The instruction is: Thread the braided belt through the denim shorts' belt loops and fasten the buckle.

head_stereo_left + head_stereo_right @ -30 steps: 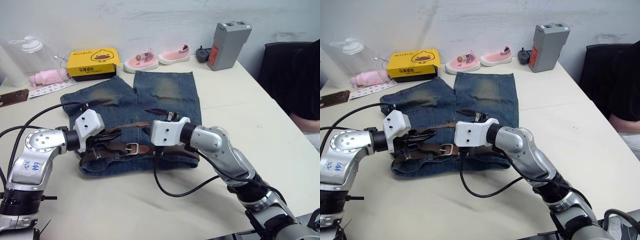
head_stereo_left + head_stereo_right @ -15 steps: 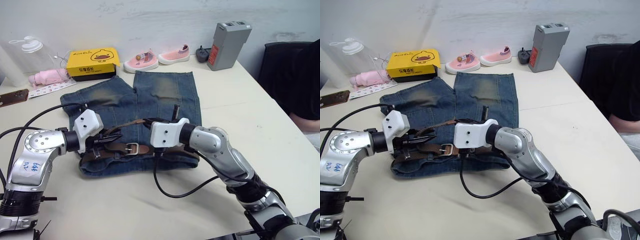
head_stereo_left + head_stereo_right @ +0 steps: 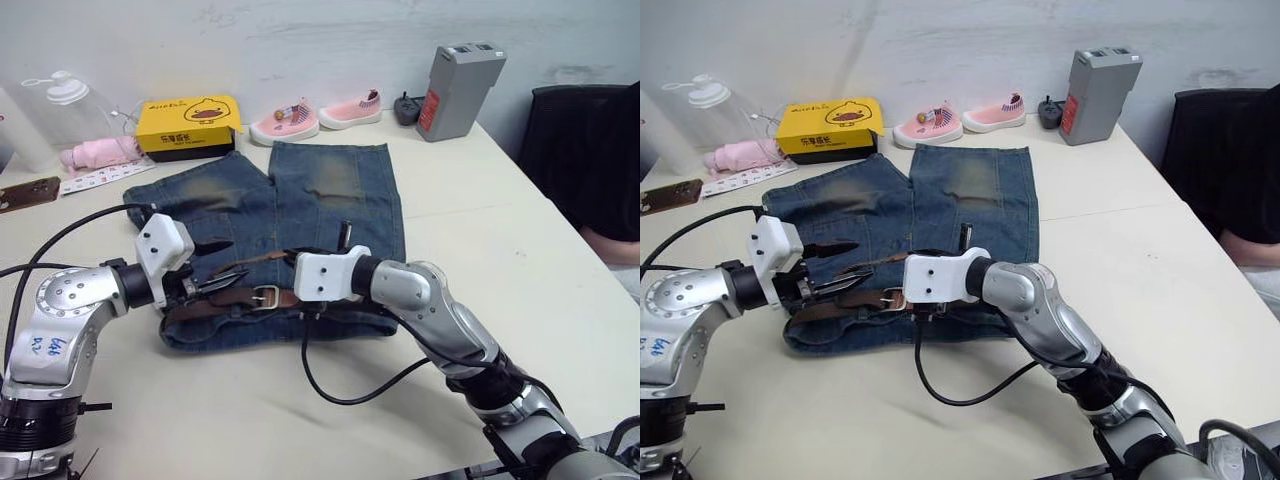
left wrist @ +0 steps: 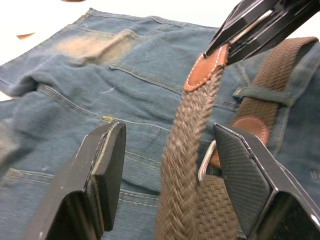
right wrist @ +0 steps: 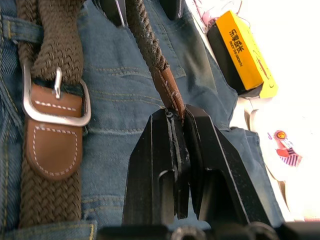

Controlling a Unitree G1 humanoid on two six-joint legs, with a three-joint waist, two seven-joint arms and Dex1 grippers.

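The denim shorts (image 3: 290, 215), faded blue with yellowish worn patches on both legs, lie flat on the bench (image 3: 480, 230), waistband toward the robot. The braided belt (image 4: 185, 165), a dark-brown woven strap, already lies along the waistband and passes under at least one of the belt loops (image 4: 262, 94), a short denim strip sewn across it. The buckle (image 5: 54, 102), a rectangular silver frame with a single prong, sits on the waistband with a stitched brown leather tab behind it.

Step in hand, as judged: threading looks largely done, and the free end is being brought toward the buckle for fastening. The right gripper (image 5: 176, 116) is pressed together on the smooth leather tip (image 4: 204, 67), pinching it and lifting the strap clear of the cloth, at about 1 o'clock from the buckle in the head views. The left gripper (image 4: 167, 165) is spread wide, its fingers (image 4: 102, 170) either side of the raised strap without touching it.

The next move probably calls for the left gripper to steady the frame or strap while the tip is fed through; the limp weave will sag and twist, and the prong must find a gap in the braid.
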